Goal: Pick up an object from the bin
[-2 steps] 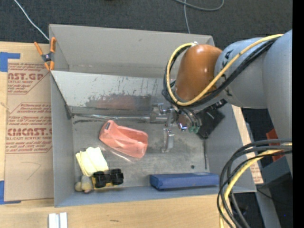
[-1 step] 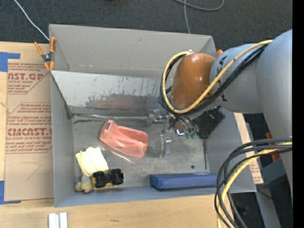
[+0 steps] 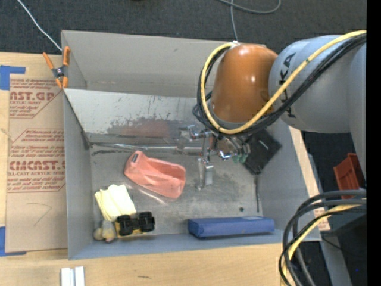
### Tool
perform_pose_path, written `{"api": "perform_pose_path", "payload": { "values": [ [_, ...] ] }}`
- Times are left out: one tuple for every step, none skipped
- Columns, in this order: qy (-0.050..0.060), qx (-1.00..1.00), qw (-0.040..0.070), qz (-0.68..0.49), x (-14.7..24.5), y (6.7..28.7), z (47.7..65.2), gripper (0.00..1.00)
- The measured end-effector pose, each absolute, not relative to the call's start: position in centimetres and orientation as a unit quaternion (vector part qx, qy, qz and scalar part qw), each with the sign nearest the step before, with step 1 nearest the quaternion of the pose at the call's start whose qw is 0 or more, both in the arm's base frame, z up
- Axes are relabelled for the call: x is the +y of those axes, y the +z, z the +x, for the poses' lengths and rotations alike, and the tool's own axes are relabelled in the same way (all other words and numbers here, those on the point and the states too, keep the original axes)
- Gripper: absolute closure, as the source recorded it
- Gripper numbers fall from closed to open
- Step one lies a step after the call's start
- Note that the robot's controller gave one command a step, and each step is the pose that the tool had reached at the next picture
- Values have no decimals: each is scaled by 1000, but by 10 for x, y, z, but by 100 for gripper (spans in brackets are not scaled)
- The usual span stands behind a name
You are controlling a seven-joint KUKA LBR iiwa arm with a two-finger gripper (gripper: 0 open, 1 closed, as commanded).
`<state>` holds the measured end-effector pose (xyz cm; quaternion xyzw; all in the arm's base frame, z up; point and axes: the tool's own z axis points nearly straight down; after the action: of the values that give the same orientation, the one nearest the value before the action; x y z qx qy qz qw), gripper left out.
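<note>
My gripper point(image 3: 205, 176) hangs over the bin floor right of centre, just beside the right end of a pink soft pouch-like thing point(image 3: 156, 176) that lies slanted in the middle. Nothing shows in its grasp. A flat blue block point(image 3: 231, 226) lies along the front wall, below the gripper. A black boxy thing point(image 3: 263, 151) rests against the right wall, partly hidden behind the arm.
In the front left corner lie a pale yellow folded thing point(image 3: 116, 202) and a small black and yellow toy vehicle point(image 3: 136, 224). The arm's orange cover and cables hang over the bin's back right part.
</note>
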<state>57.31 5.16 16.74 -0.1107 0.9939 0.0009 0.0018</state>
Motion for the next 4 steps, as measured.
{"api": "perform_pose_path", "payload": {
  "values": [
    [1, 1000, -1, -3, 58, 120, 558, 0],
    [1, 1000, 2, 30, 71, 87, 552, 0],
    [-1, 996, 4, -86, 94, 76, 562, 0],
    [-1, 1000, -3, 5, 119, 71, 572, 0]
  ]
}}
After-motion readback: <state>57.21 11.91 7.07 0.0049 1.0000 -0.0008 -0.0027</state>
